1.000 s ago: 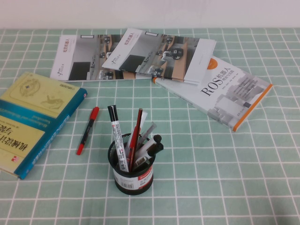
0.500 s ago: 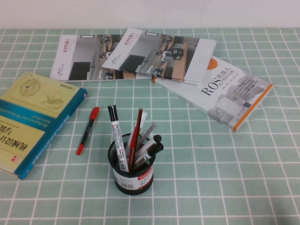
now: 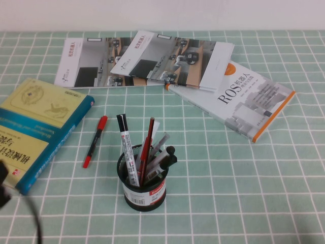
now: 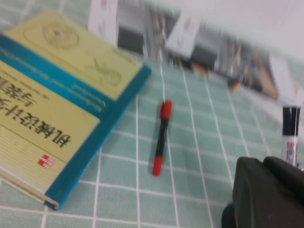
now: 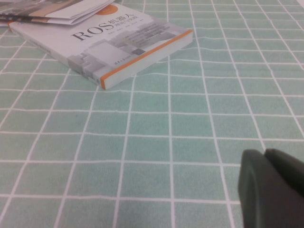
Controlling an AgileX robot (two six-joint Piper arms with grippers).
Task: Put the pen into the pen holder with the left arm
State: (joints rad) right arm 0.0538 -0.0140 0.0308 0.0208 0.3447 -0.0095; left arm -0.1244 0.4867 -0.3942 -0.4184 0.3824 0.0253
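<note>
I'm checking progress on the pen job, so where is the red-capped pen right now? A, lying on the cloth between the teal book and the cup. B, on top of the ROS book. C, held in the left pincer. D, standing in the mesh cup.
A: the pen lies flat on the cloth between the teal book and the pen holder, untouched.

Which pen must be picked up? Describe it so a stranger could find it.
Start at the teal-edged yellow book on the table's left. Between it and the mesh holder one pen lies flat on the cloth, untouched. Unlike the pens standing in the holder, it has a red cap, red end and black barrel.
</note>
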